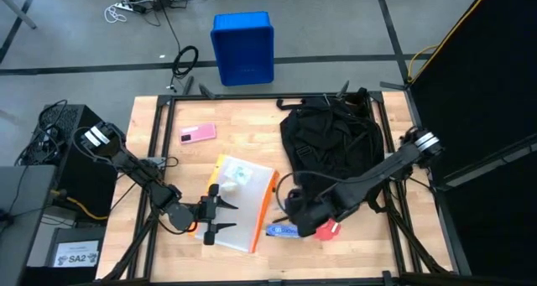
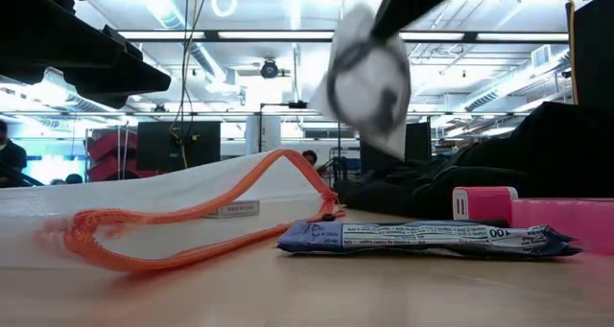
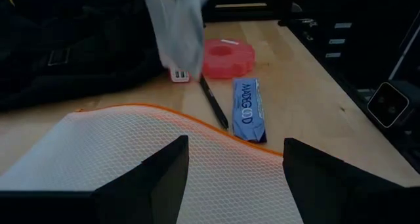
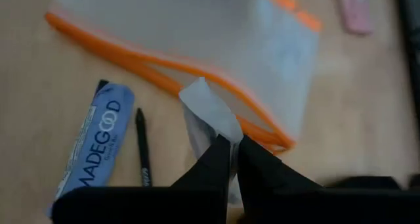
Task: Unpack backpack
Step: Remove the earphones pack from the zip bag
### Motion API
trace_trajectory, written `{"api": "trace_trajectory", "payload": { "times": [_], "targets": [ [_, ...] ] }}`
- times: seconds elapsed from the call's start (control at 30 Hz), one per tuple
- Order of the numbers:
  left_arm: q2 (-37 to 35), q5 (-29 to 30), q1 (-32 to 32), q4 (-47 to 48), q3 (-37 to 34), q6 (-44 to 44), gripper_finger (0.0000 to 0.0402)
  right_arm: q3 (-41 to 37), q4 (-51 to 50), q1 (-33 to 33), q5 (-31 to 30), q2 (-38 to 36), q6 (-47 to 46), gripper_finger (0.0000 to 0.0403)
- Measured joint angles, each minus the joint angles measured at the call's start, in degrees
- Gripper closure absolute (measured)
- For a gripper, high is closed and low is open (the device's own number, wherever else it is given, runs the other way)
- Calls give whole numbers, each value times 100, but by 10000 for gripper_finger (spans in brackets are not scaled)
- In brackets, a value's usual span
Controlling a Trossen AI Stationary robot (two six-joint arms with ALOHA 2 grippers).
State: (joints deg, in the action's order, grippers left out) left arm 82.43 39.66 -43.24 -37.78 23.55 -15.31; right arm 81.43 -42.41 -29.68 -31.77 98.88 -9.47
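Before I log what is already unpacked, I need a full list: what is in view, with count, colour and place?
backpack: one, black, right half of the table
mesh pouch: one, white with orange zipper edge, middle of the table
snack bar: one, blue wrapper, front, between the pouch and the red roll
pen: one, black, beside the snack bar
tape-like roll: one, red, front, by the backpack
flat case: one, pink, back left
crate: one, blue, on the floor beyond the table
left gripper: open, at the pouch's left edge
right gripper: shut on a small whitish packet, above the table
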Motion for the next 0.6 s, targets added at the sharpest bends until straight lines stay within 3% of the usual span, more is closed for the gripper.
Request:
{"api": "trace_trajectory", "payload": {
  "times": [0.13,0.23,0.47,0.6],
  "targets": [
    [2,2,0,-6,0,-1,186,-83,-112,-1,-327,-576,4,403],
    [2,2,0,-16,0,-6,186,-632,400,22,-438,-1109,-2,403],
    [2,2,0,-45,0,-90,186,-3596,2480,313,-372,-2744,-729,403],
    [4,1,12,-45,0,-133,186,-4672,3471,591,388,-3724,-1248,403]
  ]
}}
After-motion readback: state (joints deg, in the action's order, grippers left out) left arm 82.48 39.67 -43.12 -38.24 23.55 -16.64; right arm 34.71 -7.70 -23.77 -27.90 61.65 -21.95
